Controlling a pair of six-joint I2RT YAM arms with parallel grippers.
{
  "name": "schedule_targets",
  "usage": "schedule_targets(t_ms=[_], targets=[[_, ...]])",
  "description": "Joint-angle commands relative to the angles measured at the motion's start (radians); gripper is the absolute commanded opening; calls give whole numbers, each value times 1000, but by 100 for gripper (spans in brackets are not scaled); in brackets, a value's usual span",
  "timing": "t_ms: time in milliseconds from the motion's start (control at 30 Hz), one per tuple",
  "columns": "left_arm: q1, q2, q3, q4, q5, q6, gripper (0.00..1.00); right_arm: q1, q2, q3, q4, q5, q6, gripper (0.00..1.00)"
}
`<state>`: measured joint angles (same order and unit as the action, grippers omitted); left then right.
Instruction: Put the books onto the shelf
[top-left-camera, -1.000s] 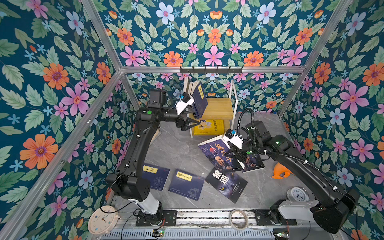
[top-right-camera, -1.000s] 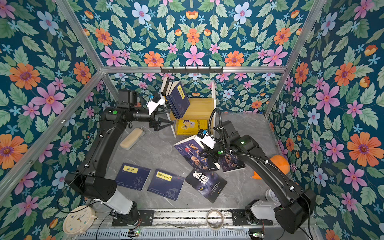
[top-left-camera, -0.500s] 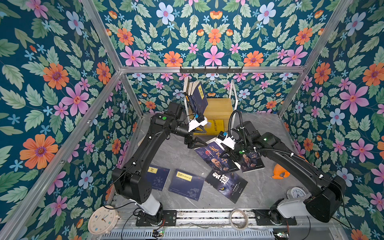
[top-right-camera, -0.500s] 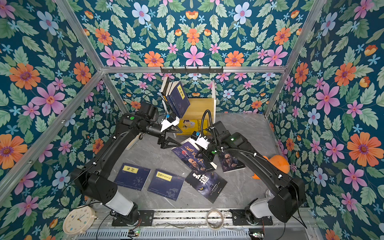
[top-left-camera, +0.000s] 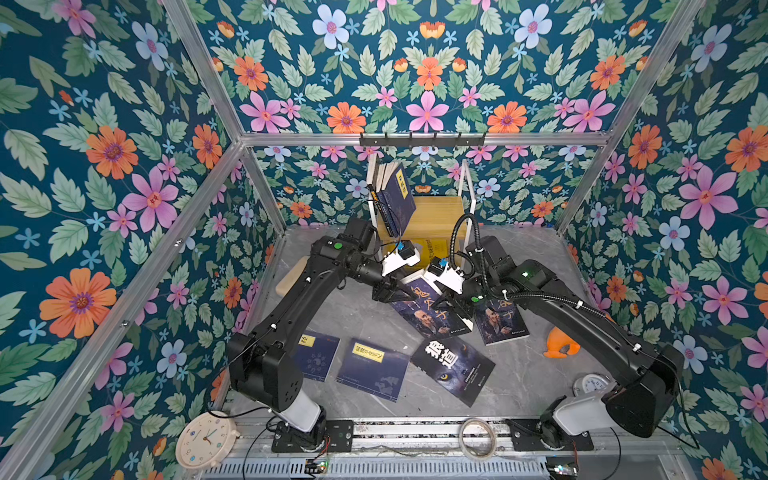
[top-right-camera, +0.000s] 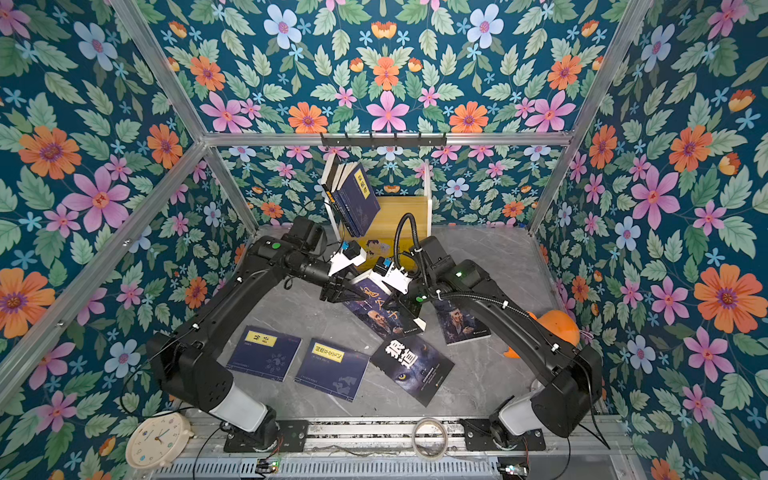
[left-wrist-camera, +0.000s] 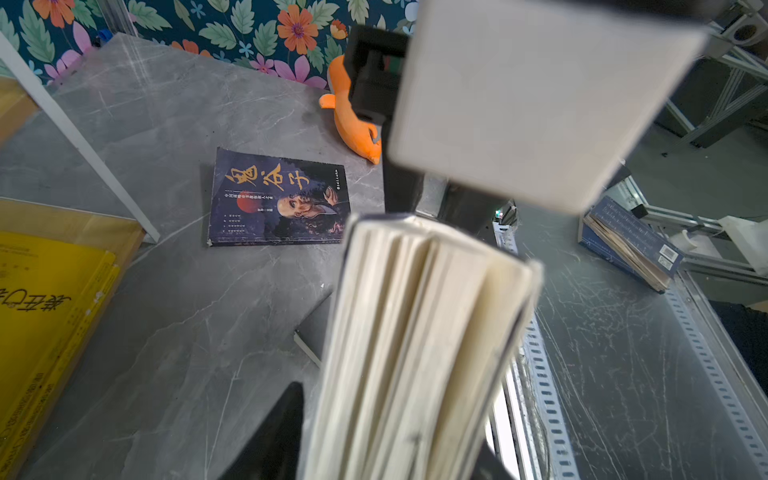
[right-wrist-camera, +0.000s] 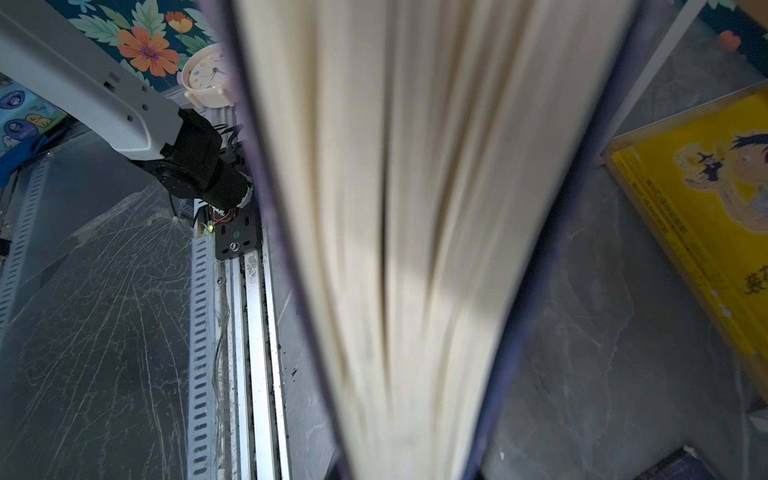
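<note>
Over tabletop (top-left-camera: 519, 374), right jaws clamp dark book (top-left-camera: 424, 307); left jaws flank it, grip unclear.

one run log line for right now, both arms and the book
left gripper: shut on dark book | right gripper: shut on same book | book: gripped end raised off table | status: not yet on shelf

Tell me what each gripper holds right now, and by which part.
One book, by both: the dark blue portrait-cover paperback. The left gripper pinches its title-end corner; the right gripper clamps its long page edge.
</note>
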<state>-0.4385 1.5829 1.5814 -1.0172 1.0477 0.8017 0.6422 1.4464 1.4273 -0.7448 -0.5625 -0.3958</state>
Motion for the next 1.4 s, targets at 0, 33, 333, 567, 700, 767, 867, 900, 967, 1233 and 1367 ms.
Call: schedule_targets(t_ms=[0,33,333,567,700,767,867,900,967,1233,1367], targets=[[1,-8,0,35,15,-35,18,2,0,5,61,-4,-19,0],[1,-11,0,40,12,-38,5,2,2,7,65,14,-13,0],[95,-75,-133,322,73,-388,0,44,-101,-110,192,354,0,59],[200,-123,-408,918,-21,-1199,0,166,-140,-192,277,706,-103,64],[231,-149,-542,1167,-29,-1524,0,277,-127,-259,380,858,-193,66],[228,-160,-560,1168,-59,-1569,0,323,-124,-305,475,929,-228,71],[230,-168,-576,1168,-76,-1625,0,377,-107,-366,610,994,-260,76],[231,-166,-582,1178,-78,-1643,0,392,-94,-383,646,1012,-271,78],[231,-160,-591,1200,-80,-1676,0,415,-65,-405,718,1071,-303,81],[215,-138,-582,1212,-62,-1708,0,433,43,-423,982,1224,-415,99],[204,-133,-575,1212,-40,-1703,0,417,123,-416,1111,1243,-474,99]])
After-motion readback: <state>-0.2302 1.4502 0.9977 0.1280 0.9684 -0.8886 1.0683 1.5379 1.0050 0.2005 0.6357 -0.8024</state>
